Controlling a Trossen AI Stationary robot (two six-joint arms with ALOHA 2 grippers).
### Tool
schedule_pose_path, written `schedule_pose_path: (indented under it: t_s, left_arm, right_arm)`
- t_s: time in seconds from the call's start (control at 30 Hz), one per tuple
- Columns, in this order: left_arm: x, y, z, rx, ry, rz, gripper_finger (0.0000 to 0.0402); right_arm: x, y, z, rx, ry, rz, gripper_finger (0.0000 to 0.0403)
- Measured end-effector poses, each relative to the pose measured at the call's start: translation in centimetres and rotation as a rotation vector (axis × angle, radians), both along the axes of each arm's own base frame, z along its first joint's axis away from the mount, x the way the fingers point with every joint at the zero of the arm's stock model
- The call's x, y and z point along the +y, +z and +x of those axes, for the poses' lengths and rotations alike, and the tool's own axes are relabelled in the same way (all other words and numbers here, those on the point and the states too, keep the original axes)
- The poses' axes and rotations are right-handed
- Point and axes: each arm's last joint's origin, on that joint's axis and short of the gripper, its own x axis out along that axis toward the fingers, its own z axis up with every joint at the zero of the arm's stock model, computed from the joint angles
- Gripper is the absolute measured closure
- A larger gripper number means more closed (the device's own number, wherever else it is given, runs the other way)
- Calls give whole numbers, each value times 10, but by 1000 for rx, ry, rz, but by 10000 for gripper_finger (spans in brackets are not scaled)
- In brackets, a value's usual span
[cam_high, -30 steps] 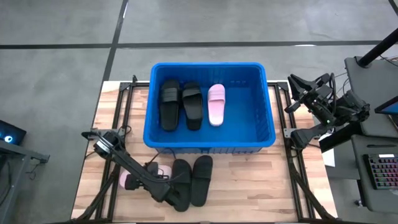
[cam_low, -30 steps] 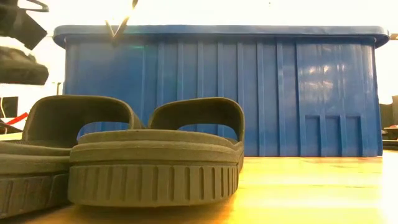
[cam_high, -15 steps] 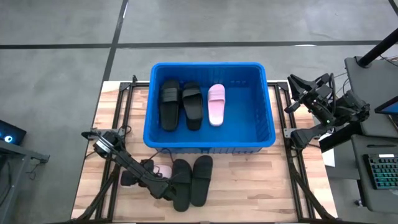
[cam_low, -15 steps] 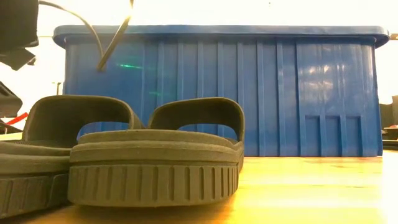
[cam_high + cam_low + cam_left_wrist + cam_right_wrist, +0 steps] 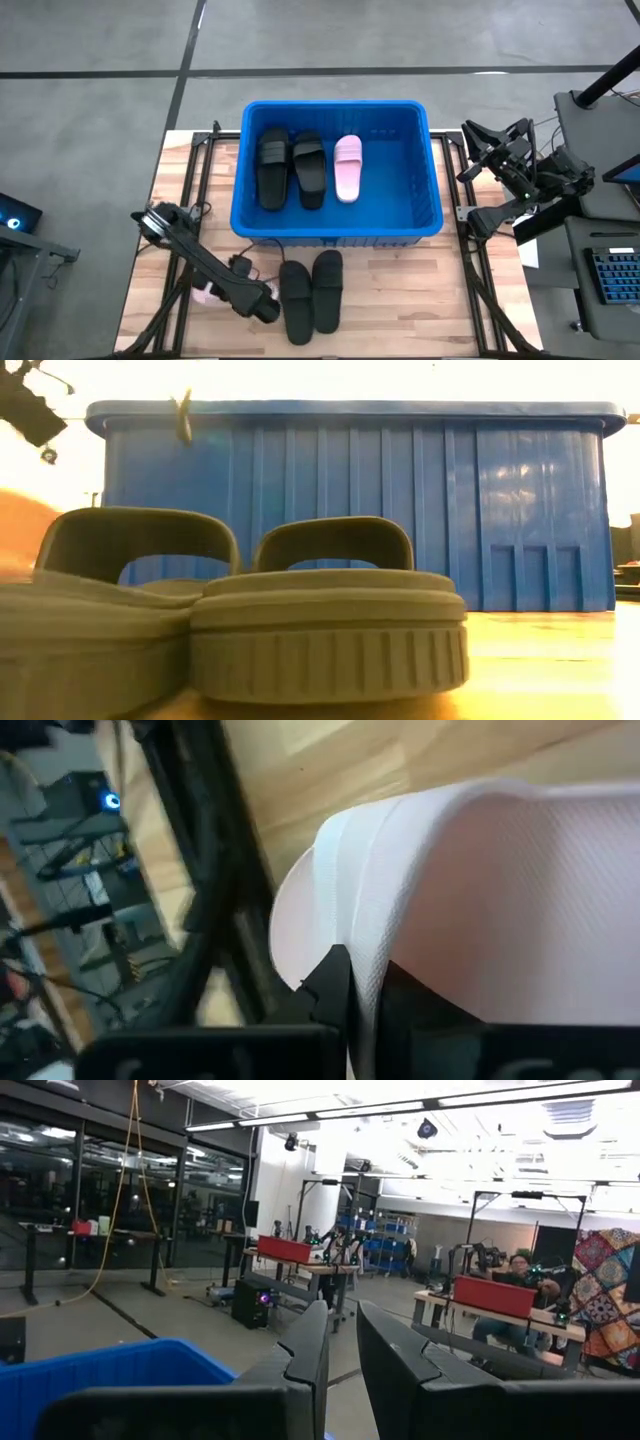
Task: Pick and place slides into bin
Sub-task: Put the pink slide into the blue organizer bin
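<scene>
- My left gripper (image 5: 262, 303) has barely moved in the last second, and it now sits low beside the black pair (image 5: 310, 292), between that pair and the near-left corner.
- The pink slide (image 5: 480, 900) fills my left wrist view, with a dark fingertip (image 5: 335, 985) pressed against its side wall, so I judge the gripper clamped on it. From above, only a sliver of pink (image 5: 205, 294) shows past the arm.
- That pink slide has shifted under the arm: half a second ago more of it showed nearer the bin, and now it lies tucked under the arm toward the near-left corner.
- The black pair has been nudged too. In the low view they sit closer to the camera and further right than before, side by side and touching.
- The bin (image 5: 430, 175) at the far middle of the desk has not changed: two black slides (image 5: 290, 167) and one pink one (image 5: 347, 167) lie inside.
- My right gripper (image 5: 340, 1350) waits off the right edge of the desk, its fingers a little apart and holding nothing.
- For the task, I read this as the grasp made and the lift toward the bin still to come; three slides remain on the desk.
</scene>
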Motion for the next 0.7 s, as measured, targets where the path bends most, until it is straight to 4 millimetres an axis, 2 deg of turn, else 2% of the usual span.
schedule_pose_path:
  t_s: [0.23,0.3,0.37,0.47,0.57,0.63,0.7]
  left_arm:
    - [21,70,-26,-210,-50,-150,401]
    - [27,91,-28,-394,-131,-182,401]
    - [33,117,-25,-683,-223,-181,401]
    - [50,153,-14,-1117,-233,43,401]
    - [60,197,5,-1536,-364,329,401]
    - [69,228,15,-1683,-509,545,401]
    - [78,256,24,-1752,-684,751,401]
  right_arm:
    - [0,0,0,3,0,-1,355]
    - [0,0,0,6,-1,-3,355]
    - [0,0,0,8,-1,-4,355]
    - [0,0,0,8,-1,-4,355]
    - [0,0,0,7,0,-3,355]
    - [0,0,0,7,0,-3,355]
    - [0,0,0,5,0,-1,355]
